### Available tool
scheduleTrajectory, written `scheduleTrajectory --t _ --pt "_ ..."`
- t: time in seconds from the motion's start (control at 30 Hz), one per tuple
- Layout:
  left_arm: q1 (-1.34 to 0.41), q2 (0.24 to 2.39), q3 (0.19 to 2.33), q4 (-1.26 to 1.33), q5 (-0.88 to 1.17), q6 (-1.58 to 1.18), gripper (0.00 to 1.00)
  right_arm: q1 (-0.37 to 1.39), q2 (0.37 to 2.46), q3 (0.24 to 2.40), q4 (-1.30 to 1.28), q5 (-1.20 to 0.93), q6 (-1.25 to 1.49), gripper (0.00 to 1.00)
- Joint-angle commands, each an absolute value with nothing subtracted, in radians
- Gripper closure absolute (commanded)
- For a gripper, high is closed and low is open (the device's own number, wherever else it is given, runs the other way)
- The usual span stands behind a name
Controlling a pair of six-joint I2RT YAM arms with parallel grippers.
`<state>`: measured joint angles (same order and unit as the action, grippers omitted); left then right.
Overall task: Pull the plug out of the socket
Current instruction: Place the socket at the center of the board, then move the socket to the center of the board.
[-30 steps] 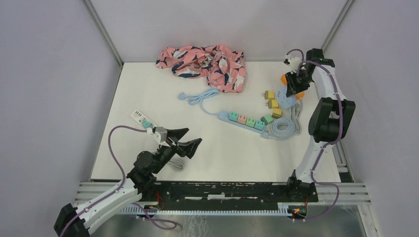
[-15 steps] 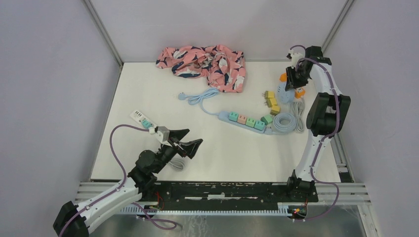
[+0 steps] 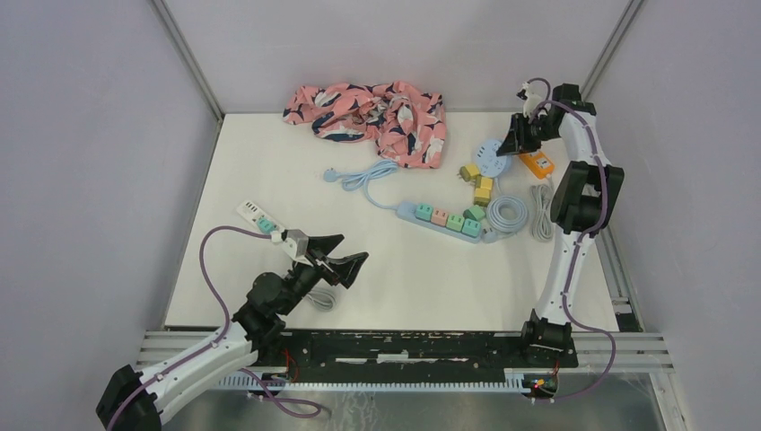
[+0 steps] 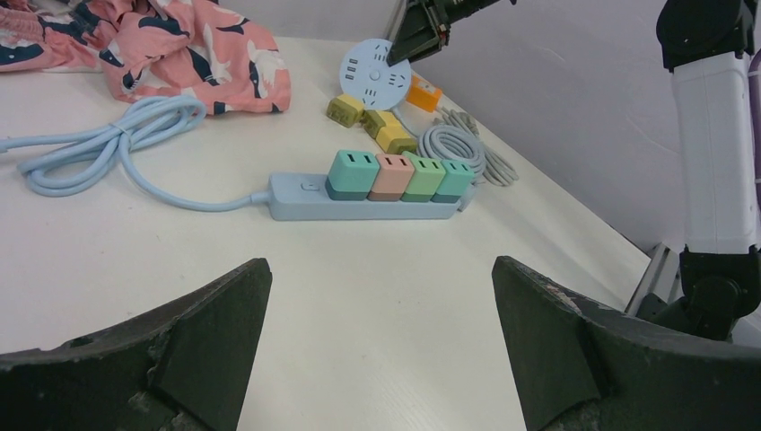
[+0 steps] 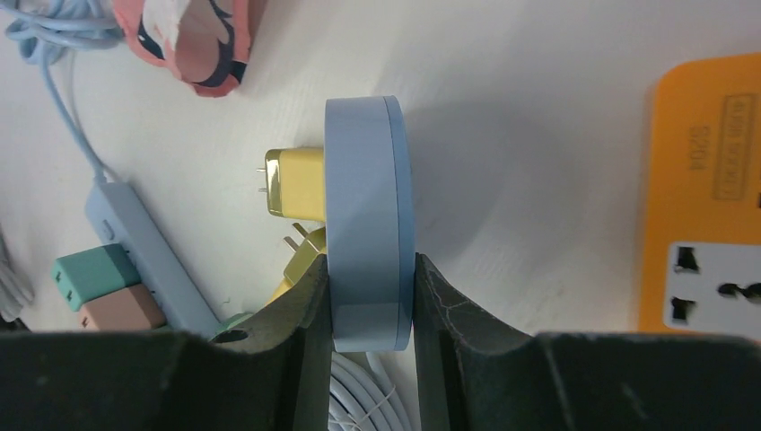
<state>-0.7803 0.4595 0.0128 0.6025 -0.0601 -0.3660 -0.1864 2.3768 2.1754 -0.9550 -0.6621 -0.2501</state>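
Observation:
My right gripper (image 3: 515,138) is shut on the rim of a round pale-blue socket disc (image 3: 491,154), held on edge at the far right of the table; in the right wrist view the disc (image 5: 368,215) sits tight between my fingers (image 5: 305,314). Yellow plugs (image 3: 482,185) lie just below the disc, one showing its prongs in the right wrist view (image 5: 294,183). A blue power strip (image 3: 406,212) carries several coloured plugs (image 3: 447,219). My left gripper (image 3: 337,256) is open and empty at the near left, facing the strip (image 4: 305,197).
An orange socket block (image 3: 537,162) lies right of the disc. A grey cable coil (image 3: 508,214) and the blue cable (image 3: 368,175) lie near the strip. Pink patterned cloth (image 3: 372,109) is at the back. A white strip (image 3: 254,215) lies at the left.
My right gripper has moved left and back with the blue disc. The yellow plugs shifted left with it. The orange block is now uncovered. The left arm barely moved.

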Motion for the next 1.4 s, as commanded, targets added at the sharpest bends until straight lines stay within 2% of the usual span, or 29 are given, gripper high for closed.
scheduleTrajectory --t 0.0,0.13,0.23,0.37,0.53,0.93,1.0,1.1,1.13,1.3,1.37 --pt "-0.777 0.481 0.014 0.645 -0.078 -0.344 0.01 -0.166 2.448 2.181 -1.026 -0.685 -0.230 0.72" --pt "-0.778 0.492 0.018 0.656 -0.072 -0.351 0.01 -0.166 2.429 2.186 -1.019 -0.597 -0.250 0.49" --pt "-0.778 0.497 0.021 0.661 -0.064 -0.358 0.01 -0.167 2.370 2.158 -0.983 -0.502 -0.276 0.38" --pt "-0.777 0.498 0.020 0.681 -0.056 -0.375 0.01 -0.167 2.230 2.054 -0.884 -0.390 -0.307 0.30" --pt "-0.777 0.506 0.013 0.729 -0.025 -0.403 0.01 -0.167 2.072 1.956 -0.837 -0.357 -0.357 0.28" --pt "-0.778 0.627 0.028 0.874 0.027 -0.553 0.01 -0.166 1.513 1.442 -0.550 -0.869 -0.361 0.27" --pt "-0.777 0.653 0.049 0.877 0.042 -0.572 0.01 -0.166 1.400 1.353 -0.461 -0.924 -0.346 0.23" --pt "-0.777 0.692 0.065 0.901 0.064 -0.597 0.01 -0.166 1.277 1.210 -0.286 -0.986 -0.298 0.05" --pt "-0.777 0.704 0.066 0.914 0.072 -0.604 0.01 -0.166 1.260 1.175 -0.243 -1.013 -0.276 0.01" --pt "-0.778 0.746 0.063 0.965 0.095 -0.637 0.01 -0.165 1.340 1.143 -0.225 -1.278 -0.138 0.00" --pt "-0.778 0.758 0.061 0.979 0.099 -0.647 0.01 -0.147 1.363 1.143 -0.301 -1.280 -0.199 0.00"
